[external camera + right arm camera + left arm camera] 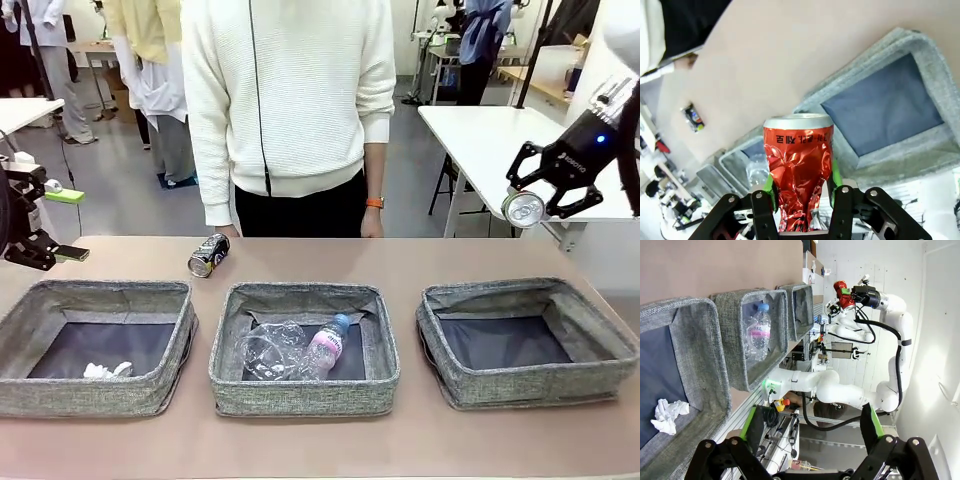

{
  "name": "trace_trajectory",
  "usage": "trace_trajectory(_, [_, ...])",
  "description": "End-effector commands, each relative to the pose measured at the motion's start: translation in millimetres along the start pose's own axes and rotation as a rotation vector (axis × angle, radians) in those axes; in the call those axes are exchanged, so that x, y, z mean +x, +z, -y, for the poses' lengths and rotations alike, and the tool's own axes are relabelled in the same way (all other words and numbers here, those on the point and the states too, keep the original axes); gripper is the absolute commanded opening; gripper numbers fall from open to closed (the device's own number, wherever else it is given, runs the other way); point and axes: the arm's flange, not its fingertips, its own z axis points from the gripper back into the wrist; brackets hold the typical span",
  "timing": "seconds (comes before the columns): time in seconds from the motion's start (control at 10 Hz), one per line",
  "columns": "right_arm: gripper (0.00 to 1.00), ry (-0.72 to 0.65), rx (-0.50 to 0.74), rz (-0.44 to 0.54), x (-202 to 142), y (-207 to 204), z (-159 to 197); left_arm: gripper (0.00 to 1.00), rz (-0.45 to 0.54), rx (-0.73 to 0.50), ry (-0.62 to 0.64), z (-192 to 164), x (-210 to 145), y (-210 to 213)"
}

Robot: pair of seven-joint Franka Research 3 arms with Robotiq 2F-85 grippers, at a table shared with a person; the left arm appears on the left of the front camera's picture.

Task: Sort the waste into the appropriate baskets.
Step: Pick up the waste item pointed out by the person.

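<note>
Red can in right end effector

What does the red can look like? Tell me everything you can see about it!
The red can is shiny metal, badly crumpled and dented along its body, with a silver rim and dark print just under it. The right gripper is shut on it, green pads pressing its two sides, and holds it up in the air on the robot's right side. Nothing else touches it. In the front view its round silver end faces the camera.
</note>
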Motion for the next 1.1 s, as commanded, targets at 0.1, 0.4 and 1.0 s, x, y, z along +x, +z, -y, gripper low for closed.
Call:
trace_trajectory(0.1, [0.44,0.301,-0.069,0.100,-54.9,0.0,-68.8,1.00,0.002,0.004,-0.001,2.1,0.1,-0.4])
trace_trajectory(0.4, [0.44,0.430,-0.120,0.139,-148.8,31.6,-165.9,1.00,0.002,0.004,-0.001,2.1,0.1,-0.4])
trace_trajectory(1.0, [0.44,0.562,-0.014,0.322,-322.7,55.5,-254.6,1.00,0.002,0.004,-0.001,2.1,0.1,-0.4])
